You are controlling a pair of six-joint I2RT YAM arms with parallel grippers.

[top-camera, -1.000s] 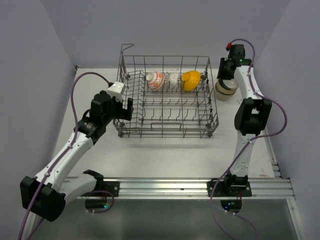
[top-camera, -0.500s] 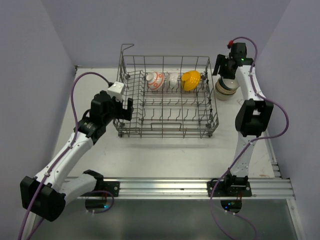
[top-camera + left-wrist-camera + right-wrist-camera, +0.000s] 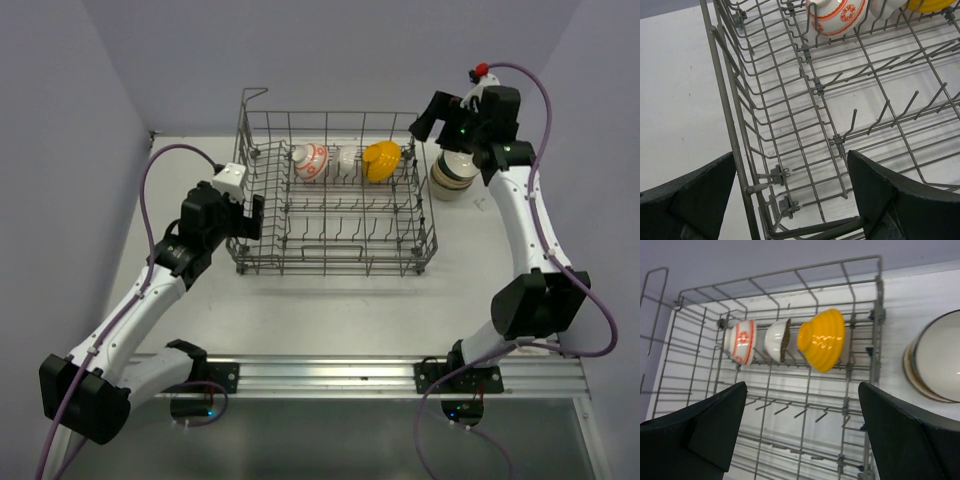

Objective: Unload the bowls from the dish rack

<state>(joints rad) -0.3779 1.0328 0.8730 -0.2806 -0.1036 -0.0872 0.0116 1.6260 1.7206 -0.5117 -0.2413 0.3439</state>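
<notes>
The grey wire dish rack (image 3: 262,262) stands mid-table. Three bowls stand on edge in its back row: a white one with an orange-red pattern (image 3: 310,162) (image 3: 740,342) (image 3: 832,17), a plain white one (image 3: 345,160) (image 3: 776,339) and a yellow one (image 3: 381,161) (image 3: 822,338). A stack of cream bowls (image 3: 451,178) (image 3: 937,362) sits on the table right of the rack. My right gripper (image 3: 437,125) (image 3: 802,430) hangs open and empty above the rack's back right corner. My left gripper (image 3: 255,220) (image 3: 792,200) is open at the front left corner, its fingers straddling the rack's wall.
A raised wire loop (image 3: 253,97) sticks up at the rack's back left corner. Upright tines (image 3: 855,120) line the rack floor. Walls close in the table at the back and both sides. The rail (image 3: 350,372) with the arm bases runs along the near edge.
My right gripper opened, lifted off the stack of cream bowls and swung up and left toward the rack. The left arm has stayed in place.
</notes>
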